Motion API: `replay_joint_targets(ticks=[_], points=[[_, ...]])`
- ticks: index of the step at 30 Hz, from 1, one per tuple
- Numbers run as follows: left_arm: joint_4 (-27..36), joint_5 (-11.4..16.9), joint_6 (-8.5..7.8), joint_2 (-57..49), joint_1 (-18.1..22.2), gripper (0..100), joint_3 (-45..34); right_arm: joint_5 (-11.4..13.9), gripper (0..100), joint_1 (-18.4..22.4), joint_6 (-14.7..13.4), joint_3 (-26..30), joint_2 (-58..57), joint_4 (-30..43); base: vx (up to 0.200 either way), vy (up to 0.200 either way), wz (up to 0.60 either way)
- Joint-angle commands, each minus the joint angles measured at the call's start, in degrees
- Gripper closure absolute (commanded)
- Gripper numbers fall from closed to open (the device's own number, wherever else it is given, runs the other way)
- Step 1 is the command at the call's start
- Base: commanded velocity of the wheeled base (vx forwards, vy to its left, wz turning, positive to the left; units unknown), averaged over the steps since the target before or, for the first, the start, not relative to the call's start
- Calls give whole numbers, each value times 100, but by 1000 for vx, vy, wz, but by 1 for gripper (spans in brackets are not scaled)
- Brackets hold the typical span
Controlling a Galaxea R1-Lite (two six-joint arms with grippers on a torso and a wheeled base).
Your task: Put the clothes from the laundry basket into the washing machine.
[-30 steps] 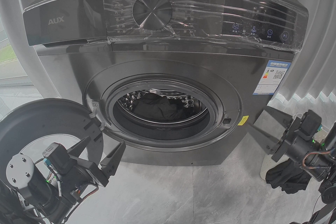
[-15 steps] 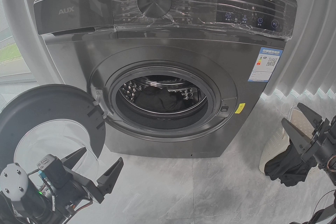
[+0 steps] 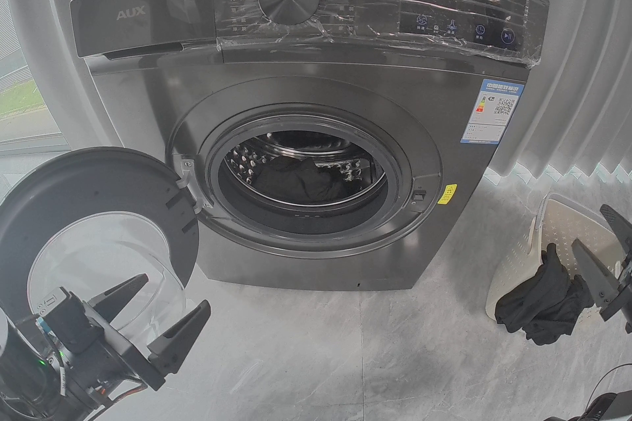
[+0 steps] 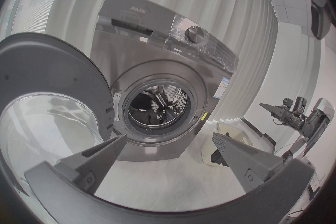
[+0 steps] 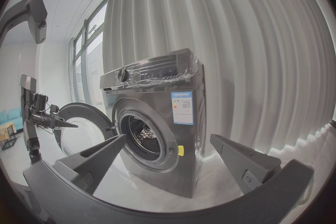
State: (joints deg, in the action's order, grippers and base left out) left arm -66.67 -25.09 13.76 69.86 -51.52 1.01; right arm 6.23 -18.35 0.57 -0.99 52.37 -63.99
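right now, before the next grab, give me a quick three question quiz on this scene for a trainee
1. True or false: the washing machine has its door shut.
2. The dark clothes outside the machine are: A draped over the laundry basket rim; B on the machine's top; C in a gripper's grasp.
3. Fill in: the left gripper and right gripper are both ___.
Key: 1 false; 2 A; 3 open.

Pale curtain (image 3: 579, 47), grey floor (image 3: 362, 363), perhaps teal sofa (image 5: 10, 119).
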Motion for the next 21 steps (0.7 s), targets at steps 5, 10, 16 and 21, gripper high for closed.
replay_joint_targets(ticks=[5, 10, 16, 21], points=[[427, 681, -278, -1467, 573, 0, -92, 98, 0, 833, 136, 81, -1475, 642, 0, 0, 0], [1402, 1296, -410, -2522, 1126, 0, -92, 98, 0, 885, 136, 72, -2266, 1275, 0, 0, 0], [2264, 1419, -717, -3321, 1829, 0, -92, 89, 0, 947, 110, -139, -3049, 2215, -100, -100, 0], [2563, 1463, -867, -3638, 2374, 0, -92, 203, 0, 1184, 118, -244, -3514, 2883, 0, 0, 0]])
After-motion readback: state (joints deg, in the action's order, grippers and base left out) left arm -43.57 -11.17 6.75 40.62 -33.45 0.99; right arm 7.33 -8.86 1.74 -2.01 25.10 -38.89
